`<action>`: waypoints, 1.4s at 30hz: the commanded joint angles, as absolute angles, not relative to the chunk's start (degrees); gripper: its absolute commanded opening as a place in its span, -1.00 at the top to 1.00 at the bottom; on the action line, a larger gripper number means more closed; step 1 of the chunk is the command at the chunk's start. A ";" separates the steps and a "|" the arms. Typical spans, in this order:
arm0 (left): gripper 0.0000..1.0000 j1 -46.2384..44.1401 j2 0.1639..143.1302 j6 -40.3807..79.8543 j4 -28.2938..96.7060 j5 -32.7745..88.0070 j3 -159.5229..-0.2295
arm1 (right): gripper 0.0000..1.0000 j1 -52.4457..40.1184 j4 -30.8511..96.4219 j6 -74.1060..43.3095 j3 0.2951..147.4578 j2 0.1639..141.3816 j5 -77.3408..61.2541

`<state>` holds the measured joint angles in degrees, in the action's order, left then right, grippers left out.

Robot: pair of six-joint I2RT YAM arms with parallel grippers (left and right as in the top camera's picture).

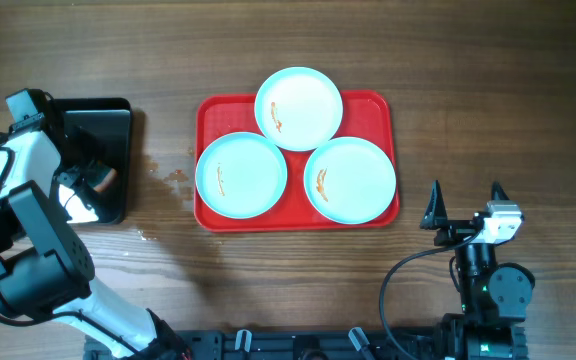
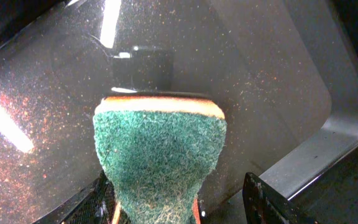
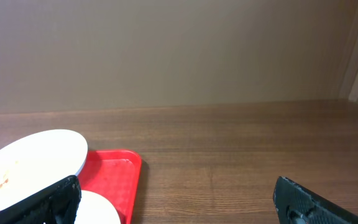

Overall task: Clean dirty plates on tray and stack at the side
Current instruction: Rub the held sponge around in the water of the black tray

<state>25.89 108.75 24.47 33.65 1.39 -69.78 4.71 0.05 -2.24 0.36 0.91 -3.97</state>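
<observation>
Found the three plates (image 1: 299, 108) bunched together on the tray (image 1: 213, 110) at mid-table, none yet stacked at the side, each marked with a small orange-red smear (image 1: 221, 180). Judged the far plate to be lapping over the rims of the two nearer ones, though hard to confirm from above. Saw the left gripper (image 2: 179, 202) lowered into the black bin (image 1: 116, 130) just left of the tray, straddling a green-faced sponge (image 2: 160, 149) stood on edge, presumably wanted as the wiping tool before tackling any plate. Made out one finger (image 2: 103, 202) against the sponge and the other apparently just clear of it; could not tell whether truly pinched or merely bracketed. Noted the right gripper (image 1: 465, 205) parked over bare table (image 1: 488, 80) near the tray's right corner, spread wide and holding nothing, probably in reserve to steady or lift a plate. Could not see the left fingertips from overhead, buried under the arm and the bin's shadow. Saw only a thin orange edge of the sponge's body behind its scouring face. Glimpsed from the right wrist just one tray corner and parts of two plates. Could not settle whether the reddish speckle on the bin floor was grit or glare.
</observation>
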 commanded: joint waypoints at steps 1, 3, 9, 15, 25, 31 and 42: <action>-0.25 26.00 109.67 24.38 33.82 0.54 -70.28 | -0.99 4.99 -0.08 -1.50 0.30 0.80 -3.18; -0.24 26.00 109.69 24.36 33.82 0.51 -70.28 | -0.99 4.99 -0.08 -1.52 0.30 0.80 -3.18; -0.23 26.00 109.69 24.36 34.59 -3.22 -70.28 | -1.00 4.99 -0.08 -1.50 0.30 0.80 -3.18; -0.17 25.98 109.69 24.16 34.72 -3.31 -70.17 | -0.99 4.99 -0.08 -1.50 0.30 0.80 -3.18; -0.12 25.98 109.69 24.16 34.50 -3.29 -69.54 | -1.00 4.99 -0.08 -1.50 0.30 0.80 -3.18; -0.12 25.98 109.69 22.87 34.48 -3.29 -69.49 | -0.99 4.99 -0.08 -1.52 0.30 0.80 -3.18; -0.17 25.98 111.37 22.87 34.44 -3.29 -69.36 | -1.00 4.99 -0.08 -1.50 0.30 0.80 -3.18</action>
